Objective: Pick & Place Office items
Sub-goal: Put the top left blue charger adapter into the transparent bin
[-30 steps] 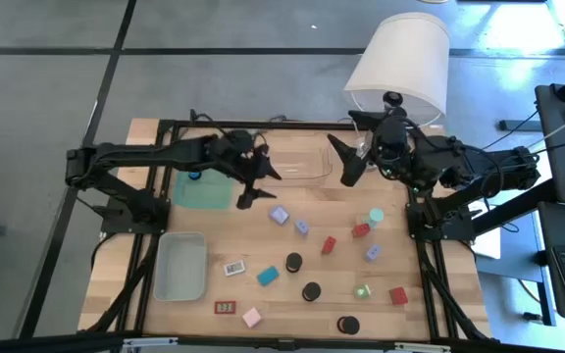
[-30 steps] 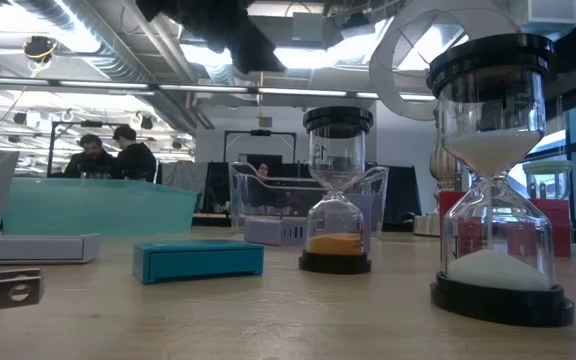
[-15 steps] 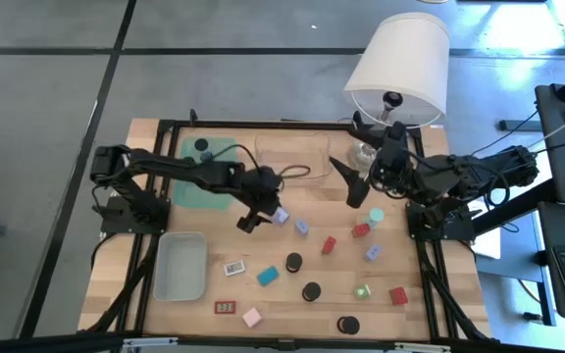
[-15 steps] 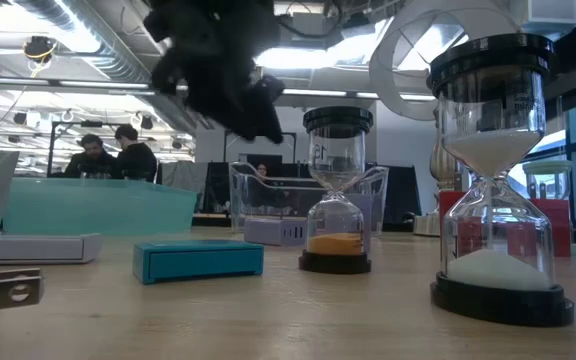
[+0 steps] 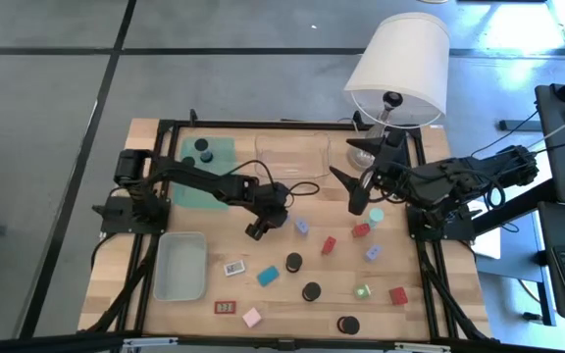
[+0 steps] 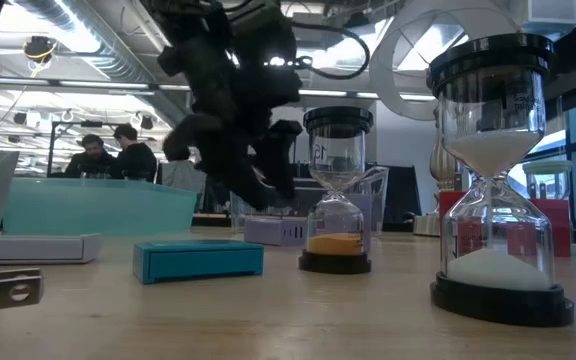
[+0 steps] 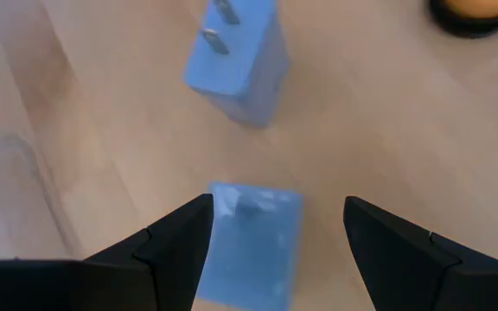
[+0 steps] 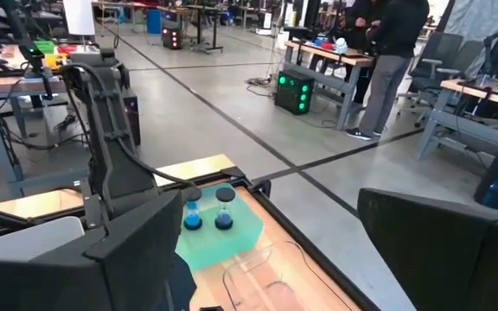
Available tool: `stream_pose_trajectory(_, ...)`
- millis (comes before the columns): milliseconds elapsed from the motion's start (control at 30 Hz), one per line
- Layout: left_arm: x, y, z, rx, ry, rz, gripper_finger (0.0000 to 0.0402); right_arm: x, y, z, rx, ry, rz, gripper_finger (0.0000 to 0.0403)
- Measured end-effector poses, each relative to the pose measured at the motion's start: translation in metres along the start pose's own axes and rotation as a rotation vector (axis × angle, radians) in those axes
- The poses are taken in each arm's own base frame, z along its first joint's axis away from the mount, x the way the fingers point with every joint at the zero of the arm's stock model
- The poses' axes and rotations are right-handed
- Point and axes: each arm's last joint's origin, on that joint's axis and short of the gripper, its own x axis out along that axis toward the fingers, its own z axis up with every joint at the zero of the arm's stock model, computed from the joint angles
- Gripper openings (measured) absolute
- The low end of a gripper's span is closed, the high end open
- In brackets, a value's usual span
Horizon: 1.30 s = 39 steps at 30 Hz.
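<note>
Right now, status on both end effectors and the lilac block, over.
Left end effector open, straddling lilac block, not gripped. Right end effector open, waiting above table near lamp. Second lilac block close ahead; nothing blocking.

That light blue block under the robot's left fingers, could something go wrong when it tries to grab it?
Maybe. The left gripper has its fingers open over the light blue block, and a second light blue block lies close beyond it, so a finger could bump that one. The hourglass with orange sand also stands upright nearby; a swinging arm might knock it over.
</note>
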Motion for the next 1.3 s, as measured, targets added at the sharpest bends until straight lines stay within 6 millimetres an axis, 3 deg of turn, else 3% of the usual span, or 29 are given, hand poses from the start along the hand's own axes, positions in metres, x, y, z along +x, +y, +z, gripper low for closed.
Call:
stream_pose_trajectory(433, 0.024, -0.002, -0.011, -0.009, 0.101, 0.043, 0.0258, 0.0, 0.001, -0.002, -0.017, 0.014, 0.025, 0.0351)
stream_pose_trajectory(667, 0.027, -0.003, -0.013, -0.219, 0.111, 0.038, 0.0255, 0.0, 0.0, -0.002, -0.02, 0.016, 0.025, 0.0351)
stream_pose_trajectory(867, 0.019, -0.004, -0.013, -0.331, 0.14, 0.066, 0.021, 0.0, 0.0, -0.002, -0.02, 0.016, 0.025, 0.0351)
stream_pose_trajectory(1067, -0.006, 0.0, -0.004, -0.424, 0.08, 0.09, 0.021, 0.0, 0.0, -0.003, -0.029, 0.022, 0.024, 0.0351)
stream_pose_trajectory(1300, -0.074, 0.029, 0.032, -0.518, -0.187, 0.17, 0.021, 0.0, 0.0, -0.003, -0.057, 0.024, 0.023, 0.0351)
